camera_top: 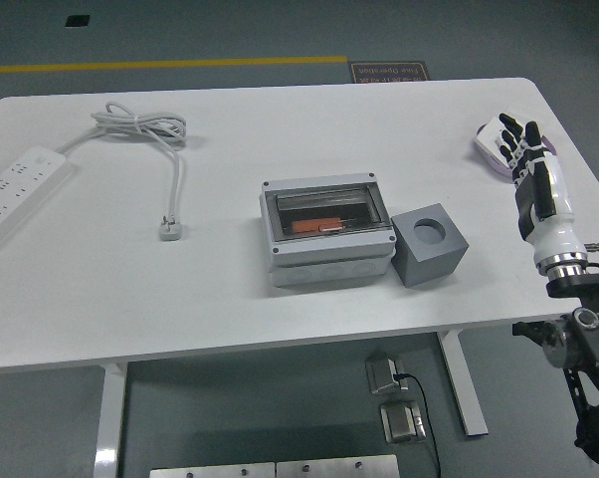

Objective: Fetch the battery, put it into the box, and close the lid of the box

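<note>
The right robot hand is seen with fingers spread, holding nothing, above the small tray at the surface's far right corner.

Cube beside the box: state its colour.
The cube is plain grey with a round hole in its top face, seen in the head view.

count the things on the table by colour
white: 2, power strip with its cord, batteries in the tray
grey: 2, box, cube
purple: 1, tray
total: 5
</note>
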### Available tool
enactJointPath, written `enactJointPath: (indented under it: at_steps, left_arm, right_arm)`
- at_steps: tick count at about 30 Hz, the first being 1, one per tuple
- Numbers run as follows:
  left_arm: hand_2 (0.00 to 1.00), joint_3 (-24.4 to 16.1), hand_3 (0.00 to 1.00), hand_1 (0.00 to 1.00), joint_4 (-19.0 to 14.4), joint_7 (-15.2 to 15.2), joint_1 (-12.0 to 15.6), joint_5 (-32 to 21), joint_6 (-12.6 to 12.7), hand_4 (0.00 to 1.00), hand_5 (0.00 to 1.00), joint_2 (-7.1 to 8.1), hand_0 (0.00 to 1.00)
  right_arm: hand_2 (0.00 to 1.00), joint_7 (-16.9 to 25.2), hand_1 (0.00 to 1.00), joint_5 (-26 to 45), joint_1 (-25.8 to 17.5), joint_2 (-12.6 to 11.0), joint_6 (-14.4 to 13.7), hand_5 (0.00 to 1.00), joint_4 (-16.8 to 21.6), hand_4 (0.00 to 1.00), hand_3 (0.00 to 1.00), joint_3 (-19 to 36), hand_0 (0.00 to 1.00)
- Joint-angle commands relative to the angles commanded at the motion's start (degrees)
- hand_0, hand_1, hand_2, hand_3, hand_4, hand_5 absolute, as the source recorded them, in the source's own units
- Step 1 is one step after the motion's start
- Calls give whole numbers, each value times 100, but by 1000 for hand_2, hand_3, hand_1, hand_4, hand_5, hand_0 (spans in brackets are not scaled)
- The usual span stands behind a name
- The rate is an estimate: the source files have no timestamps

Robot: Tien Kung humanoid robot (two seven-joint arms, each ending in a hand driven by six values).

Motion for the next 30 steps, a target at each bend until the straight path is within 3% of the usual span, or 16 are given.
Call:
enactJointPath:
  at_steps: [1, 6, 7, 16, 24, 25, 30]
  left_arm:
    - [680, -7, 657, 702, 0, 17, -1, 16, -9, 770, 250, 8, 668]
    - [680, -23, 657, 702, 0, 19, -21, 59, -3, 770, 250, 48, 668]
    - [735, -20, 700, 772, 0, 12, -25, 57, 2, 797, 282, 50, 730]
    - [746, 43, 704, 776, 0, 34, 26, -79, 51, 795, 279, -34, 742]
    - [739, 10, 701, 774, 0, 89, 82, -67, 205, 793, 276, -181, 740]
    - [732, 18, 700, 764, 0, 114, 86, -54, 240, 798, 283, -187, 736]
    - [732, 8, 700, 764, 0, 260, 95, 11, 375, 798, 283, -207, 736]
  right_arm:
    - [986, 0, 998, -22, 5, 15, -7, 998, -3, 998, 963, -20, 998]
    - [986, -8, 998, -119, 15, 62, -50, 998, -13, 998, 963, -51, 998]
    - [980, -3, 998, -124, 13, 62, -63, 998, -12, 998, 985, -37, 998]
    - [979, 282, 998, 113, 7, 42, -312, 998, 2, 998, 981, 112, 998]
    - [945, 102, 998, -264, -85, -28, -141, 998, 89, 998, 978, 321, 998]
    - [917, 85, 942, -283, -105, -27, -129, 998, 95, 998, 998, 383, 998]
    - [917, 16, 942, -423, -160, 72, -102, 998, 135, 998, 998, 702, 998]
